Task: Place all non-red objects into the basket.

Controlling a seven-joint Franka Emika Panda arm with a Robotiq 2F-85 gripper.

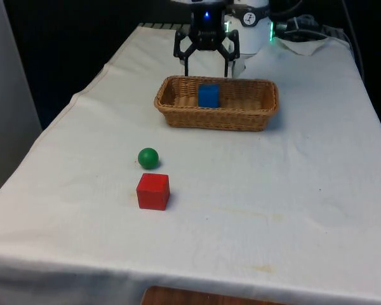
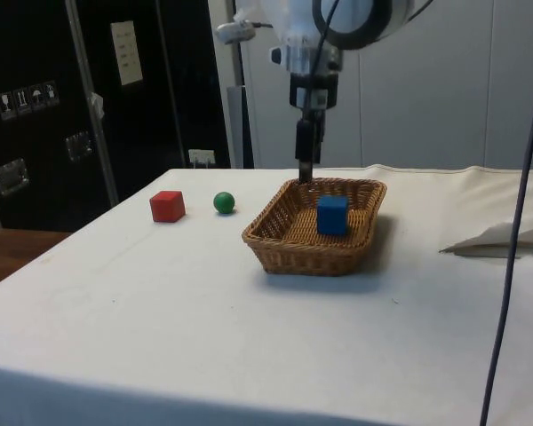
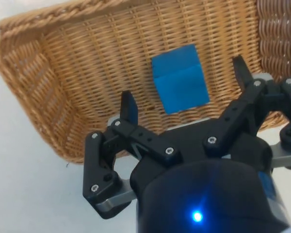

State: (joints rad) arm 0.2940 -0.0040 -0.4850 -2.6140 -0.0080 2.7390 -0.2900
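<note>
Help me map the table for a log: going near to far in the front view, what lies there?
Red cube → green ball → basket holding the blue cube → claw, open.

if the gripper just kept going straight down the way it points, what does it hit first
Most likely the blue cube lying in the basket: the open gripper points down with the cube between its fingers, though exact depth is unclear.

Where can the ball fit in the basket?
Bare wicker lies on both sides of the blue cube in the basket. The open gripper hangs over its far rim. The green ball sits close beside the red cube.
</note>
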